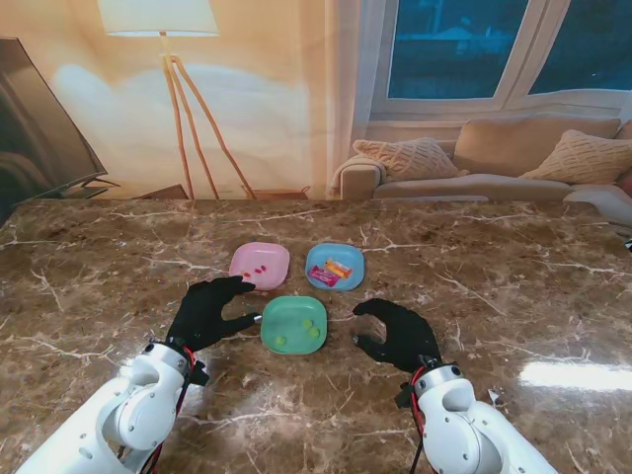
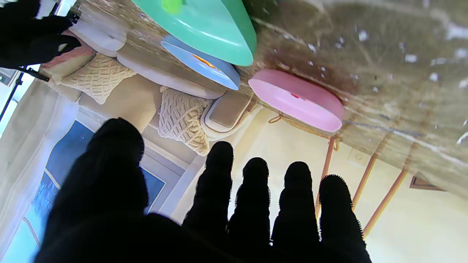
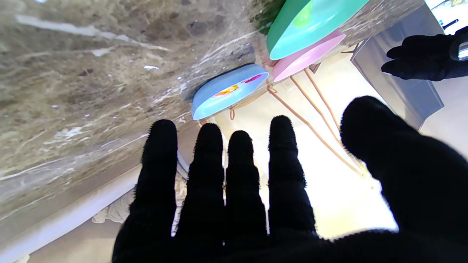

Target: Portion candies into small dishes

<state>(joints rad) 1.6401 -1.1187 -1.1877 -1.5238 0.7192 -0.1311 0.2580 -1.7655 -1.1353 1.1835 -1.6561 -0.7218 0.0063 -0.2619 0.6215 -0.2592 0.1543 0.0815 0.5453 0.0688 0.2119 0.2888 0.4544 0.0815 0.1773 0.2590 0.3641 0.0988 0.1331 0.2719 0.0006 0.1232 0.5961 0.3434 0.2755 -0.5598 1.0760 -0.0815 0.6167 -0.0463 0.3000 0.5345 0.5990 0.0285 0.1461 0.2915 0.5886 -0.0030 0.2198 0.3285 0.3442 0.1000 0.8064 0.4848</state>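
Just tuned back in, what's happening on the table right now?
Three small dishes sit clustered on the marble table: a pink dish, a blue dish and a green dish nearest me, each already holding a few candies. The left hand and right hand flank the green dish, both open and holding nothing.

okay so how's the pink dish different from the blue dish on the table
The pink dish sits to the left, close to the left hand; the blue dish sits to its right, farther from either hand. The pink dish holds a few small red candies; the blue dish holds larger wrapped pieces, one orange and one magenta. Both are shallow, rounded-square dishes resting flat on the marble table, side by side beyond the green dish.
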